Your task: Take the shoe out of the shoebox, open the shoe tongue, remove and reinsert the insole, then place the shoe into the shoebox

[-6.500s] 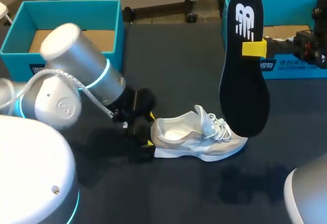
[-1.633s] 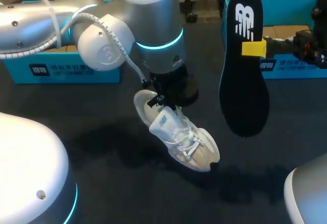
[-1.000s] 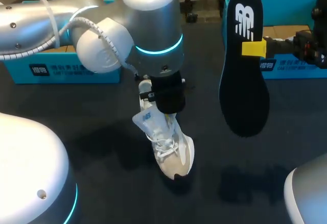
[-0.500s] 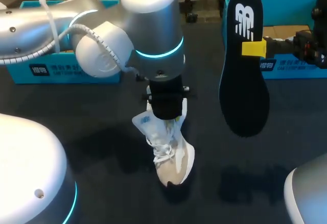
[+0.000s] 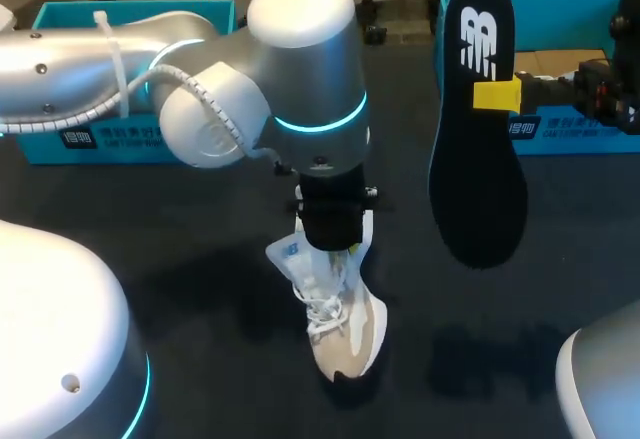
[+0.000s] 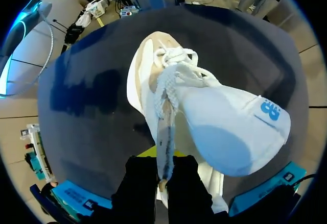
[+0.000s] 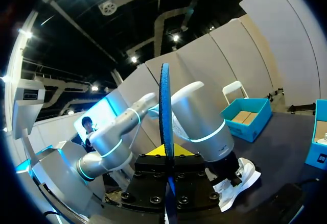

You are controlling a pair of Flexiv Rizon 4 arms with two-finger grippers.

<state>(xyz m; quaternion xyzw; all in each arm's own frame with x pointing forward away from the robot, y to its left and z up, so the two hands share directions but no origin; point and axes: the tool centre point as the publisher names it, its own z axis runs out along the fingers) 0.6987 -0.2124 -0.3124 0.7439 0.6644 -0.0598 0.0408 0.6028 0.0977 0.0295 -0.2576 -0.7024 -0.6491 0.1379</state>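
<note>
Left wrist view is showing you the left gripper (image 6: 162, 169) clamping the shoe (image 6: 153, 89): both black fingers are pinching the thin collar wall at the heel from two sides. The shoe is hanging away from them toe first, with the tongue (image 6: 232, 132) flopping out to one side. Head view is placing that shoe under the left wrist, near the middle of the table (image 5: 200, 259), heel up and toe down; you are not able to tell whether the toe is touching the surface. The right gripper (image 5: 497, 94) is gripping the insole (image 5: 478, 179) by its upper part, holding it upright and well apart from the shoe, in front of the right box (image 5: 570, 124). The right wrist view is showing it edge-on between the fingers.

You are probably handling a light shoe with a soft mesh upper, so the collar is likely folding under the pinch and letting the shoe swing. The heel cup and sole are looking like the stiffer places to hold. The insole is looking thin, light and bendy, so it is likely to buckle if pushed from far back. Feeding its lower end in past the raised tongue is looking safer, with the shoe's opening turned toward it
</note>
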